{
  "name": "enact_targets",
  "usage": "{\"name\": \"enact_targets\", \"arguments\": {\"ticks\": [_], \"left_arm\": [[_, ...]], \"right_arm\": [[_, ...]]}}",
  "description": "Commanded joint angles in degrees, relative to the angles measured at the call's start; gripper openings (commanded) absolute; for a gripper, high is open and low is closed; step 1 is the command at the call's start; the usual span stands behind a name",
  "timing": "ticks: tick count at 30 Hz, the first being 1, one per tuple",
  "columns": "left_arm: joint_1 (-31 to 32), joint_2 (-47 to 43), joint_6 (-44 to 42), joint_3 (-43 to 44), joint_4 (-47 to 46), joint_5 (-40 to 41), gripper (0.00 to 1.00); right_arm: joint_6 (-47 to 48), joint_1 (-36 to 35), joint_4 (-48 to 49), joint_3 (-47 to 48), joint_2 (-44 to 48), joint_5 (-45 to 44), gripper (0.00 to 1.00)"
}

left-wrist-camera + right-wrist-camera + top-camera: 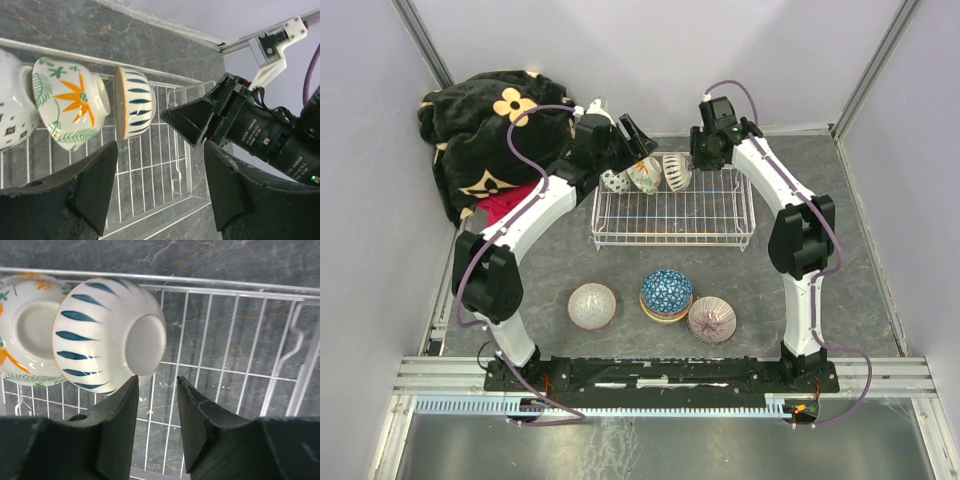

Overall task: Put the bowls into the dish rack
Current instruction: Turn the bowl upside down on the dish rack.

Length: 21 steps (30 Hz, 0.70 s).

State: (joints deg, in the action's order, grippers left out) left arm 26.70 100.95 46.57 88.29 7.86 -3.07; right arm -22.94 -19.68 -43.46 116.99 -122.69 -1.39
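Note:
Three bowls stand on edge along the far side of the white wire dish rack [672, 212]: a dotted white one [10, 107], an orange-flower one [70, 107] and a teal-striped one [135, 102]. My left gripper [160, 185] hovers open and empty above the rack, near these bowls [645, 175]. My right gripper [157, 380] is open just beside the teal-striped bowl [100, 335], its left fingertip close to the bowl's foot, with nothing between the jaws. On the table in front of the rack lie a pink bowl [592, 305], a blue bowl [666, 290] stacked on a yellow one, and a purple-white bowl [712, 319].
A black blanket with yellow flowers [490, 130] is heaped at the back left, beside the left arm. The right gripper [200, 122] shows in the left wrist view, close above the rack's right end. Grey walls close in the table on three sides.

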Motion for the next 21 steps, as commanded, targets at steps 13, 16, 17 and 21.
{"name": "enact_targets", "arguments": {"ticks": [13, 16, 17, 21], "left_arm": [[-1.48, -6.24, -6.41, -3.35, 2.13, -3.16, 0.77], [-1.38, -5.48, -8.14, -0.62, 5.72, -6.29, 0.77], [-1.2, -5.35, -8.91, 0.56, 7.08, -7.18, 0.76], [1.07, -7.39, -13.27, 1.66, 13.78, -7.56, 0.77]], "right_arm": [[-0.69, -4.31, -1.78, 3.96, 0.21, -1.56, 0.44], [0.38, -4.14, -2.03, 2.53, 4.41, -3.15, 0.44], [0.79, -3.95, -2.07, 1.78, 6.34, -3.32, 0.45], [2.28, -3.01, -2.55, -1.96, 15.19, -5.6, 0.48]]}}
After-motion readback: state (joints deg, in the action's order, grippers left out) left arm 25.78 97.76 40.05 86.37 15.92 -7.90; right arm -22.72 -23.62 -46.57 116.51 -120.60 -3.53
